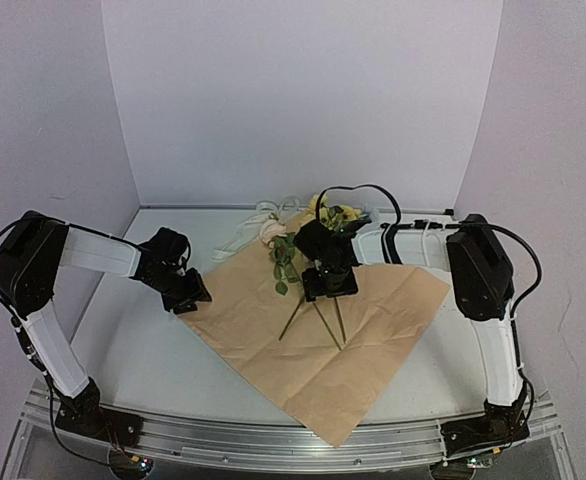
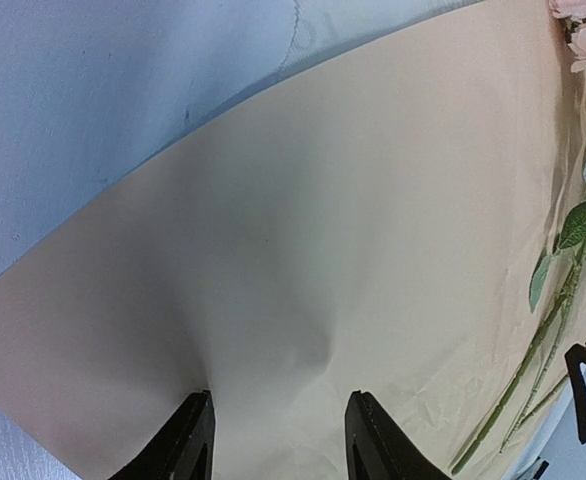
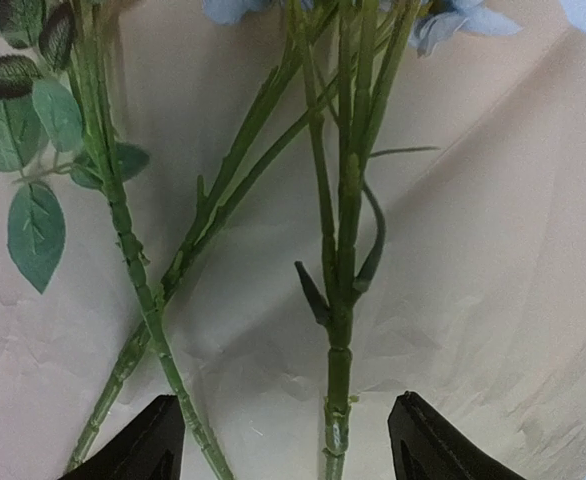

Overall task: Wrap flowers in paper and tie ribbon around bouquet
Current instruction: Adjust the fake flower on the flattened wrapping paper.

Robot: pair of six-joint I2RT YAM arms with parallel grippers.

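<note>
The paper (image 1: 373,330) lies flat on the table as a diamond, tan-brown side up. The flowers (image 1: 285,250) rest on its upper middle, blooms toward the back wall and thin stems (image 1: 318,318) fanning toward me. My right gripper (image 1: 330,287) hovers over the stems. In the right wrist view it (image 3: 288,430) is open, with two green stems (image 3: 338,300) untouched between its fingers. My left gripper (image 1: 188,298) is at the paper's left corner, open. In its wrist view (image 2: 281,425) the paper (image 2: 323,200) lies flat beyond its fingers. The cream ribbon (image 1: 256,222) lies behind the flowers.
White walls close the back (image 1: 303,100) and both sides. A metal rail (image 1: 273,445) runs along the near table edge between the arm bases. A black cable (image 1: 363,192) loops above the right wrist.
</note>
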